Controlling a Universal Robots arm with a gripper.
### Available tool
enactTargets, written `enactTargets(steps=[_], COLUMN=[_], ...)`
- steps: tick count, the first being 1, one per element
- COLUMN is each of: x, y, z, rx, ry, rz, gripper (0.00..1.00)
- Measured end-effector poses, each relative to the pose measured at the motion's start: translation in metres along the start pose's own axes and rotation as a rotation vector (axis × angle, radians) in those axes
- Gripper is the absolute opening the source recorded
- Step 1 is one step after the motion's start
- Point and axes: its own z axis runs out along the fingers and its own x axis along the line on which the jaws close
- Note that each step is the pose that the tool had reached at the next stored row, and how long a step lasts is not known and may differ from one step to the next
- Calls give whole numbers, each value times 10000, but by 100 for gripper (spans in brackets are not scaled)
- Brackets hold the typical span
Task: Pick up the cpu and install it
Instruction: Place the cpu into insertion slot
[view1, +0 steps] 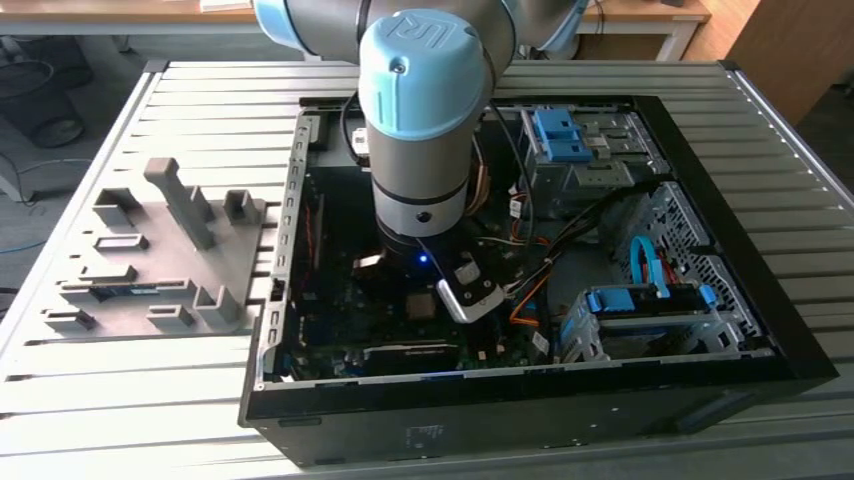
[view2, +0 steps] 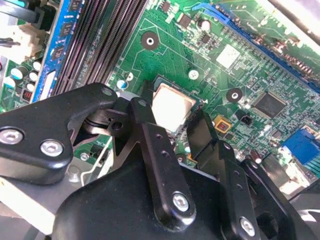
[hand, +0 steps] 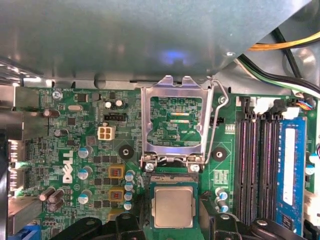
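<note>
- Two fingers (view2: 150, 145) of my tool (view2: 171, 116) stand apart, one on each side of the cpu (view2: 172, 106), and as far as I can see they clamp nothing.
- The cpu lies flat in its socket on the motherboard (hand: 75, 145), directly between my fingertips. It is square, with no long axis.
- Beyond it the load plate (hand: 146, 125) stands hinged open, and the memory slots (hand: 257, 165) run alongside.

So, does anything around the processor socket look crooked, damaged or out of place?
Nothing stands out. The cpu lies flat and square in its socket, the metal retention frame is hinged open beside it, and the open pincer straddles the chip without touching it.
</note>
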Motion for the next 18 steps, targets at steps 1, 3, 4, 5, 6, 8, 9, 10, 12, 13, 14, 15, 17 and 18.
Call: enactTargets(steps=[1, 3, 4, 5, 6, 8, 9, 10, 12, 13, 14, 15, 17, 18], x=[1, 2, 1, 1, 1, 2, 2, 2, 1, 1, 1, 0, 0, 0], y=[4, 14, 19, 21, 21, 22, 22, 22, 29, 34, 40, 47, 56, 60], z=[0, -1, -1, -1, 0, -1, -1, -1, -1, -1, -1, -1, 0, 1], rx=[1, 3, 2, 2, 2, 3, 4, 4, 4, 4, 3, 4, 3, 3], ry=[1, 1, 1, 1, 1, 1, 1, 2, 1, 2, 2, 1, 1, 1], rz=[0, 0, 0, 0, -1, 0, 1, 4, 7, 7, 6, 6, 5, 5], gripper=[54, 54, 54, 54, 54, 54, 54, 54, 54, 54, 54, 54, 54, 54])
